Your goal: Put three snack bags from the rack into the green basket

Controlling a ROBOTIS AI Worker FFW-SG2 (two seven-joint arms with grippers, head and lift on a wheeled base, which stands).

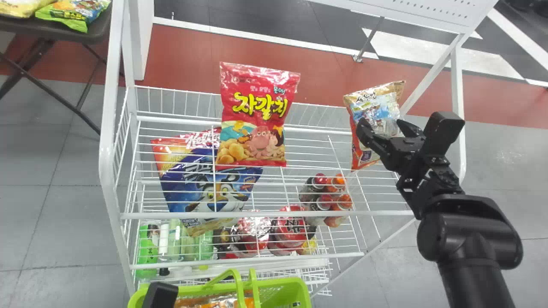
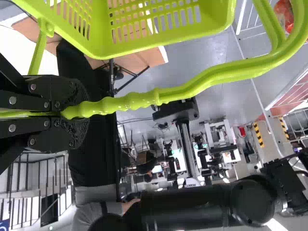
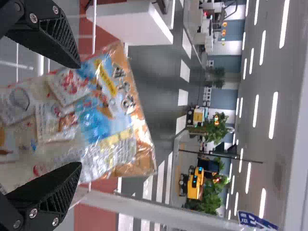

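Right gripper (image 1: 381,125) at far-right snack bag (image 1: 374,105), fingers apart, one to each side.
Near: green basket (image 1: 276,282), its handle (image 2: 207,82) clamped in left gripper (image 2: 79,113); best held steady. Farther, left of the target: octopus snack bag (image 1: 252,115), upright on the wire rack (image 1: 265,215). Far right: target leans (slippery film, I'd guess); center the fingers on its width, close softly, lift clear of the wires before swinging near and left.
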